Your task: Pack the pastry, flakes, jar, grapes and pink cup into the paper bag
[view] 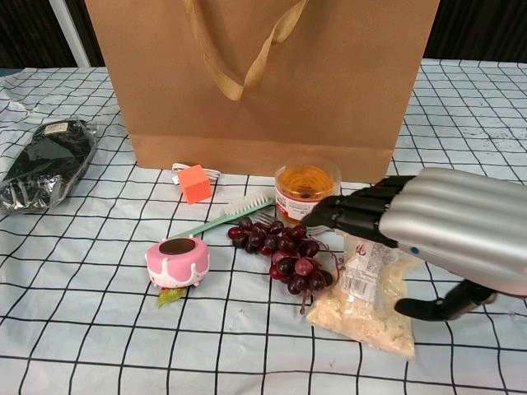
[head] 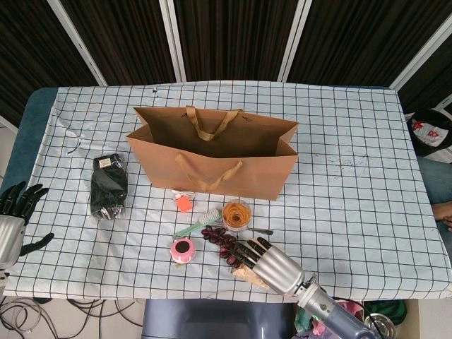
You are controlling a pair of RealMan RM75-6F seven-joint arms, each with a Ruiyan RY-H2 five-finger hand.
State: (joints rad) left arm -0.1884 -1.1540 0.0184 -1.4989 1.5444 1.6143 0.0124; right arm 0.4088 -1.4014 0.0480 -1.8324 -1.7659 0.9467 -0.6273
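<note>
A stiff brown paper bag (head: 212, 159) with soft golden ribbon handles stands upright and open on the surface (head: 353, 183), which is covered by a white cloth printed with a black grid.

In front of the bag lie the things to pack. The jar (view: 307, 192) is a short clear plastic tub with orange contents, standing just before the bag's base. Touching its near side is the bunch of dark red, glossy grapes (view: 284, 251). To their left sits the pink cup (view: 177, 262), round and squat with a white dripped edge and a brown top. To the right of the grapes lies the packet of flakes (view: 370, 292), a clear crinkled pouch of pale crumbs with a white label. The pastry (head: 109, 186) is a dark lump in a shiny wrapper, well apart at the left of the bag.

The right hand (view: 436, 226), silver-backed with black fingers (view: 350, 214), hovers over the flakes; the fingers stretch out together toward the jar and grapes, the thumb apart below, holding nothing. The left hand (head: 13, 215) hangs at the surface's left edge, fingers spread and empty.

A mint-green brush (view: 218, 218) and a small orange cube (view: 194, 183) with a white cord lie between cup and bag.
</note>
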